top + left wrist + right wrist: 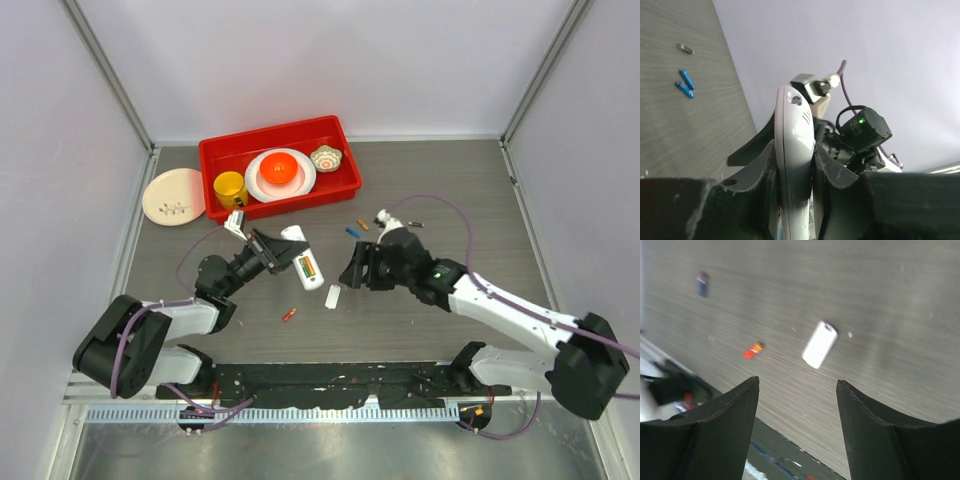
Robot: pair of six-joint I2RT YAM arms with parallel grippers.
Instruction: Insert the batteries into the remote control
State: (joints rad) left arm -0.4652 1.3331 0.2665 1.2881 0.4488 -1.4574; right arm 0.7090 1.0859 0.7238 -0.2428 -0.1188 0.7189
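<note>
The left claw [794, 150] clamps the remote control [792, 115]. The right claw [797, 382] gapes open over the desk [890, 315], a white piece [820, 344] just beyond its tips

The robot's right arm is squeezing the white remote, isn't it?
No, it's the left arm. The left wrist view shows that arm's jaws shut on the remote. The right arm's jaws stand open over the table, with nothing between them.
</note>
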